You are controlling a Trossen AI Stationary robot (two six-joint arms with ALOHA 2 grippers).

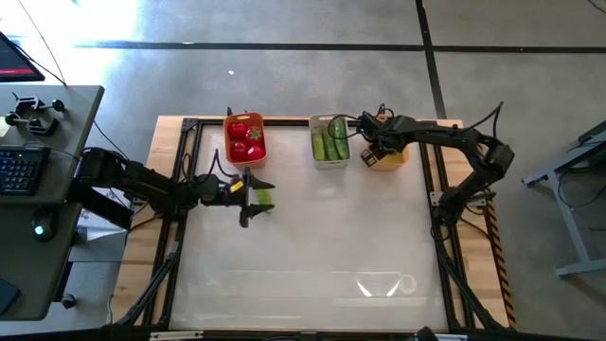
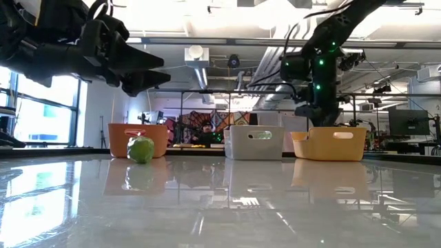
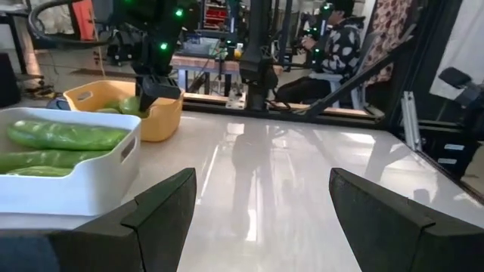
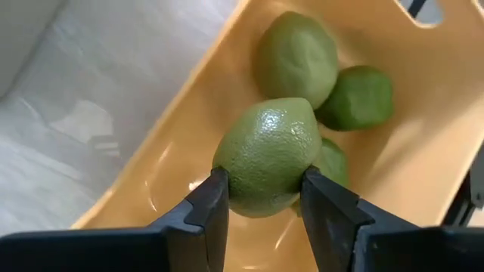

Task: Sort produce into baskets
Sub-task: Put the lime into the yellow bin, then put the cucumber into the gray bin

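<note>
A robotics lab or workshop: bare concrete floor [image 1: 284, 66], exposed ceiling ducts [image 2: 196, 58], a desk with a keyboard [image 1: 19, 170] beside the framed surface [image 1: 303, 246], other metal rigs and a seated person [image 3: 333, 45] behind.

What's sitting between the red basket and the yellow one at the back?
The pale grey basket, holding long green cucumbers, sits between the red basket and the yellow basket; the high view shows it.
</note>
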